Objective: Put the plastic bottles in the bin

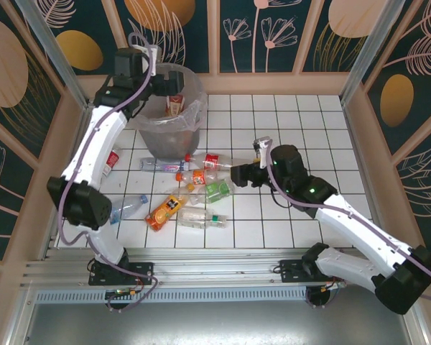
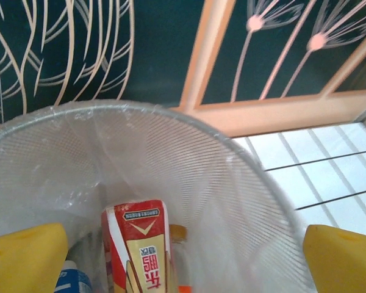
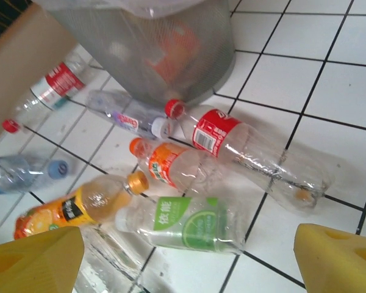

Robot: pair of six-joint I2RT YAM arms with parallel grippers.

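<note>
Left of bin (image 1: 169,144) (image 2: 171,119) (image 3: 165,55): leftmost bottle (image 1: 111,159) (image 3: 52,85), red label, red cap, lying on the tiles (image 1: 287,122), near the bin but apart.
Front-left of bin: blue-cap bottle (image 1: 129,206) (image 3: 18,172), clear, lying well apart from the bin.
Bin's foot: white-cap bottle (image 1: 158,165) (image 3: 125,116), purplish label, lying against the wall or just short of it, cannot tell which.
Front of bin, further out: juice bottle (image 1: 165,210) (image 3: 73,210), orange body, orange cap, lying aslant.
Bin: round grey mesh, upright, lined with a clear bag.
In bin: drink carton (image 1: 174,106) (image 2: 137,244), red and gold, standing tilted; blue-label bottle (image 2: 73,281) just beside it; scraps of orange behind, too hidden to name.
Left gripper (image 1: 171,80) (image 2: 183,256): above the bin's mouth, yellow pads (image 2: 24,256) spread wide, pinching nothing.
Front-right of bin: orange-label bottle (image 1: 194,176) (image 3: 171,168) and red-cap bottle (image 1: 214,159) (image 3: 232,137) side by side, near the bin's foot; green-label bottle (image 1: 217,190) (image 3: 189,226) just beyond them; green-cap bottle (image 1: 201,219), bare and clear, farthest out, just beside the juice bottle.
Right gripper (image 1: 237,175) (image 3: 189,262): right of the bin, low over the tiles, above the base of the red-cap bottle, pads (image 3: 338,259) spread wide, pinching nothing.
Count on tiles: eight, all lying.
By label on tiles: red two, orange two, green one, blue one, purplish one, none one.
Count in bin: two for certain.
Bins: one.
Grippers: two, both agape.
</note>
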